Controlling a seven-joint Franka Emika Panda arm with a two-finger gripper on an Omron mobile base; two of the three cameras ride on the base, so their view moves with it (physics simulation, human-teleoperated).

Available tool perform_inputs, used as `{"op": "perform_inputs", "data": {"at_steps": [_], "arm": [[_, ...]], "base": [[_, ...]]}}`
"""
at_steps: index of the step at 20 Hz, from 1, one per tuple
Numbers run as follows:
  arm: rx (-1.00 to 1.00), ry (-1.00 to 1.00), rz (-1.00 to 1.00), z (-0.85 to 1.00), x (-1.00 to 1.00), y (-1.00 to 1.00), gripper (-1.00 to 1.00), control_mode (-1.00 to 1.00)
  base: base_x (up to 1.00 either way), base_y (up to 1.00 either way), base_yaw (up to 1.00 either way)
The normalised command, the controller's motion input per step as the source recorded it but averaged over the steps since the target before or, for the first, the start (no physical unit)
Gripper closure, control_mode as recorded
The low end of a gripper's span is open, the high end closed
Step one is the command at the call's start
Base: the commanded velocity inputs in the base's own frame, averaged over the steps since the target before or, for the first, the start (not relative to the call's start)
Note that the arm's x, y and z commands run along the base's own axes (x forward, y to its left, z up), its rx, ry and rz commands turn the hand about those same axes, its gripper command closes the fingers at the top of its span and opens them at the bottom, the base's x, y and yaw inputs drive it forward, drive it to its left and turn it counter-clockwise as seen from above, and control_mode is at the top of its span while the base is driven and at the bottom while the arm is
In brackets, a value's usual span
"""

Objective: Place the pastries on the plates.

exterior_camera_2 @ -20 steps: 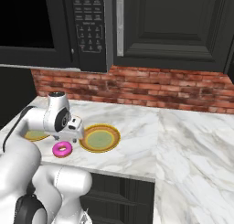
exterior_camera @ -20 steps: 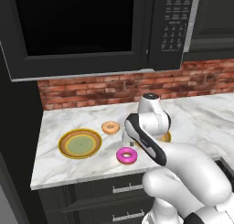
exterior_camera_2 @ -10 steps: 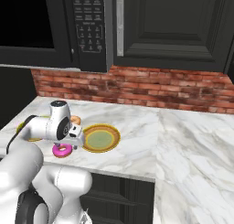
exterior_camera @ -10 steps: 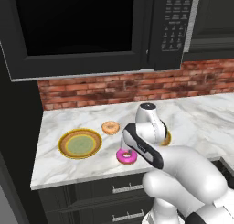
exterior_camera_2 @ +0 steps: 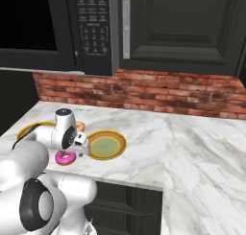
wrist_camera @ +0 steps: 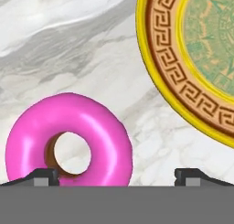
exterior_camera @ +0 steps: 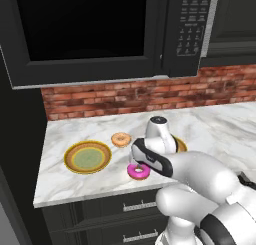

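Pink donut point(wrist_camera: 68, 138) is sitting flat on the marble counter point(exterior_camera: 215, 124), near the front edge, just beside a plate but not on it. Versus a second ago the gripper point(wrist_camera: 116, 175) has come down from above the counter and is now hanging low right over the pink donut; the donuts and plates haven't moved. Jaws are spread wide, nothing pinched; in the hand view one fingertip point(wrist_camera: 43, 175) is sitting over the donut's outer side, the other over bare counter toward the plate, whether they are touching the ring I can't tell. Count: two donuts, pink one plus a tan glazed donut point(exterior_camera: 120, 139) lying further back toward the brick wall point(exterior_camera: 125, 96). Two plates: the left plate point(exterior_camera: 87, 157) standing clear, the right plate point(exterior_camera_2: 106, 145) partly hidden by the arm in the left base view. Both plates are empty. One microwave point(exterior_camera: 100, 29) is hanging overhead.
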Motion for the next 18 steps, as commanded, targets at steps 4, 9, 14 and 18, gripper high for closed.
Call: {"op": "perform_inputs", "data": {"at_steps": [4, 9, 14, 18], "arm": [[0.00, 0.00, 0.00, -0.50, 0.01, 0.00, -1.00, -1.00], [0.00, 0.00, 0.00, -0.25, 0.00, 0.00, -1.00, -1.00], [0.00, 0.00, 0.00, -0.03, 0.00, 0.00, 1.00, -1.00], [0.01, 0.00, 0.02, 0.31, -0.02, 0.00, 1.00, -1.00]], "base": [[0.00, 0.00, 0.00], [0.00, 0.00, 0.00], [0.00, 0.00, 0.00], [0.00, 0.00, 0.00]]}}
